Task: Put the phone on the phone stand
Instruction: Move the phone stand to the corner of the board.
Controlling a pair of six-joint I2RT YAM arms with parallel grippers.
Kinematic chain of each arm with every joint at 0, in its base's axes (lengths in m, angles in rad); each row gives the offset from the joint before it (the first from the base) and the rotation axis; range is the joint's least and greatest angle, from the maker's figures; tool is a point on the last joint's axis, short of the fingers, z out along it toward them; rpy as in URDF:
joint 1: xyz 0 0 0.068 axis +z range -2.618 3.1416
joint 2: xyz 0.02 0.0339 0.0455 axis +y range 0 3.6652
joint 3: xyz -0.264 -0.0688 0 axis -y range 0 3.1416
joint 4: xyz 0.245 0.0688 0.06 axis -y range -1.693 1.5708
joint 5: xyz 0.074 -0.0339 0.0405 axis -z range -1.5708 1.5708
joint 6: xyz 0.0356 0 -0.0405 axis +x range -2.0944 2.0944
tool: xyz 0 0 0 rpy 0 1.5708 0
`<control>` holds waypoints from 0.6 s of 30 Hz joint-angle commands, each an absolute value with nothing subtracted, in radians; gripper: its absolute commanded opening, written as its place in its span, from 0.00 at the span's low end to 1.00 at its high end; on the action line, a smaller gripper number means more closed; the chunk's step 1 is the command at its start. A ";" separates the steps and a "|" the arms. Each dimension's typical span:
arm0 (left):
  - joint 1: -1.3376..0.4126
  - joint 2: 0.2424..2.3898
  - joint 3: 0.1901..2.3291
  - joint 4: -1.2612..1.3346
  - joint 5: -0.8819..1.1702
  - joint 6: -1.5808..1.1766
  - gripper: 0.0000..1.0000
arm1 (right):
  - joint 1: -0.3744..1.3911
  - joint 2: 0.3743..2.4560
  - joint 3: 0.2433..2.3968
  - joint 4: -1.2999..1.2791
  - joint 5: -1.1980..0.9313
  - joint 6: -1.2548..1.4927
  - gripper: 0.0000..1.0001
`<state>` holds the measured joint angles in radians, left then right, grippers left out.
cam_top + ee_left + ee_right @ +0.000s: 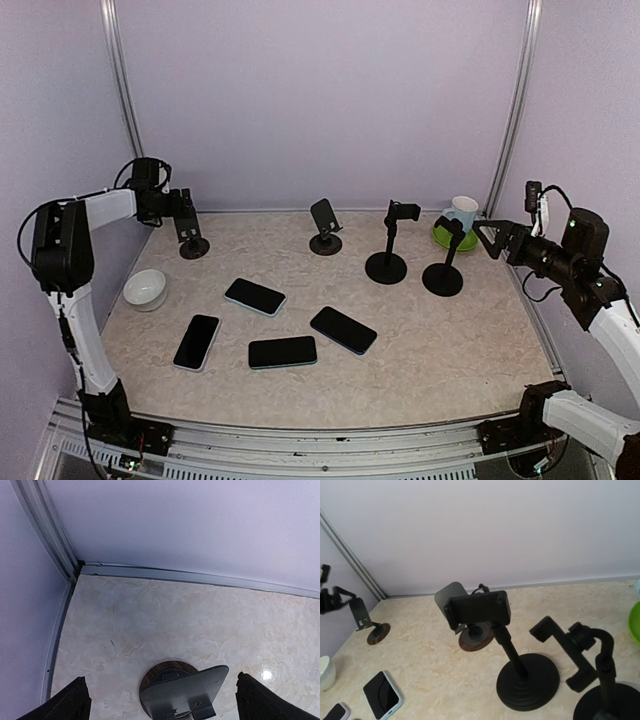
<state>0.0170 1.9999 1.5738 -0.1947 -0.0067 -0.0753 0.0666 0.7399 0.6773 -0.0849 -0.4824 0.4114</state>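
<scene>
- The tabletop [450, 340] carries four phones, four phone stands, a bowl and a mug on a plate.
- The left gripper [183, 212] hangs at the far left corner, directly over the left stand [190, 243].
- In the left wrist view, its fingers [70, 702] are spread wide. The stand's backplate sits between them with a clear gap on each side. The left gripper holds nothing.
- The right gripper [490, 238] is raised off the tabletop at the far right, with its jaws apart and nothing in them. It points toward the right clamp stand [445, 265].
- The leftmost phone [197, 342], the phone nearest the bowl [254, 296], the middle phone [282, 352] and the rightmost phone [343, 330] lie flat, screens up, in the near-centre area. All four are well apart from every stand.
- The plate stand [325, 228] and the tall clamp stand [388, 245] stand upright along the far side, between the two outer stands.
- The white bowl [146, 289] sits near the left edge.
- The mug [462, 212] stands on a green plate [455, 240] behind the right clamp stand.
</scene>
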 commanded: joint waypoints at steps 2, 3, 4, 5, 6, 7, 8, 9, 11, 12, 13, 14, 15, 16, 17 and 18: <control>-0.011 1.847 1.533 -0.190 -0.074 -0.111 0.99 | 0.090 0.751 0.689 -0.101 -0.465 0.399 1.00; -0.027 1.831 1.531 -0.210 -0.120 -0.120 0.99 | 0.090 0.753 0.689 -0.100 -0.463 0.398 1.00; -0.042 1.820 1.534 -0.235 -0.164 -0.129 0.99 | 0.090 0.754 0.691 -0.098 -0.463 0.397 1.00; -0.059 1.811 1.535 -0.259 -0.203 -0.141 0.99 | 0.092 0.756 0.691 -0.098 -0.463 0.397 1.00; -0.076 1.800 1.535 -0.279 -0.249 -0.158 0.99 | 0.092 0.758 0.694 -0.099 -0.463 0.398 1.00; -0.095 1.791 1.532 -0.300 -0.294 -0.173 0.99 | 0.093 0.760 0.693 -0.101 -0.463 0.396 1.00; -0.124 1.777 1.530 -0.318 -0.337 -0.188 0.99 | 0.094 0.762 0.693 -0.101 -0.463 0.397 1.00; -0.142 1.765 1.526 -0.337 -0.373 -0.203 0.99 | 0.094 0.762 0.692 -0.101 -0.463 0.396 1.00; -0.173 1.741 1.516 -0.366 -0.393 -0.233 0.99 | 0.095 0.763 0.689 -0.099 -0.462 0.396 1.00; -0.181 1.723 1.503 -0.371 -0.378 -0.253 0.99 | 0.095 0.762 0.686 -0.098 -0.460 0.396 1.00; -0.182 1.705 1.490 -0.374 -0.337 -0.272 0.99 | 0.095 0.762 0.684 -0.097 -0.459 0.396 1.00; -0.179 1.685 1.473 -0.375 -0.266 -0.280 0.99 | 0.095 0.761 0.683 -0.094 -0.457 0.396 1.00; -0.176 1.658 1.445 -0.354 -0.172 -0.280 0.99 | 0.095 0.762 0.682 -0.094 -0.457 0.396 1.00; -0.178 1.627 1.404 -0.319 -0.061 -0.283 0.99 | 0.095 0.763 0.683 -0.097 -0.457 0.396 1.00; -0.185 1.600 1.367 -0.290 -0.025 -0.289 0.99 | 0.096 0.764 0.685 -0.098 -0.457 0.395 1.00; -0.197 1.578 1.343 -0.273 0.033 -0.284 0.99 | 0.097 0.763 0.686 -0.100 -0.455 0.394 1.00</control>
<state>-0.1905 1.6825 1.4288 -0.3149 -0.1959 -0.2428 0.0834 0.7628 0.6773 -0.1001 -0.4660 0.4080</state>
